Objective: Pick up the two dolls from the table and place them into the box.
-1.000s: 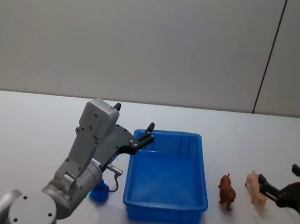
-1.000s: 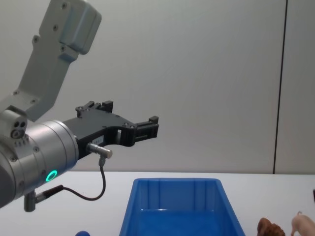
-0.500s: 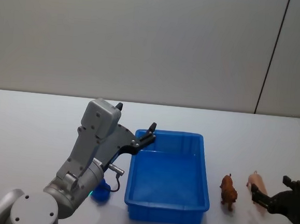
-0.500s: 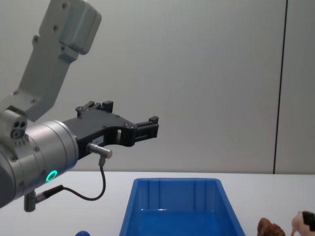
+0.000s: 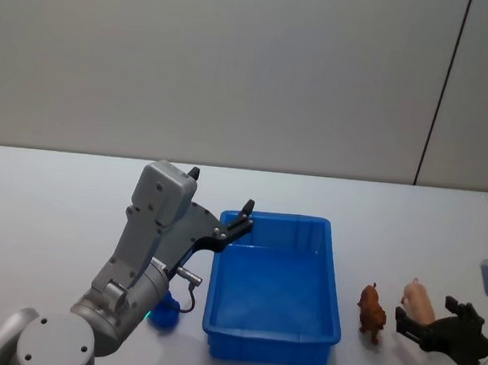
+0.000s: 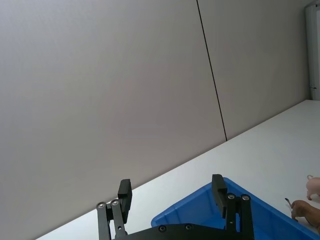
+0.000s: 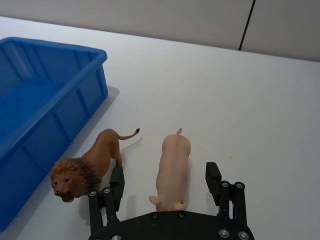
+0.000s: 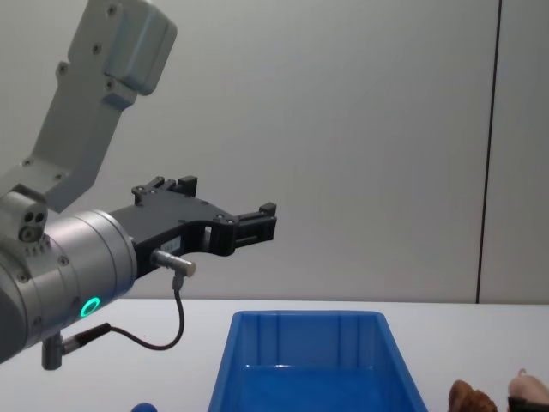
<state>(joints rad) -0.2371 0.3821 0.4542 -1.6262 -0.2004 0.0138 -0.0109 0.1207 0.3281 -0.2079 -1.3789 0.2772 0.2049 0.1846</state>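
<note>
Table (image 5: 47,218) | 1 box (image 5: 335,278) | 2 dolls (image 5: 371,309) | right gripper (image 7: 165,172) astride one | left gripper (image 6: 171,186) idle

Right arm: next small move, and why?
Probably shut the right gripper on the pink doll, dropping slightly first if needed. Its open jaws flank that doll, one between it and the brown doll. Both dolls stand on the table beside the blue box. The left gripper hangs open, raised by the box's far left corner.
</note>
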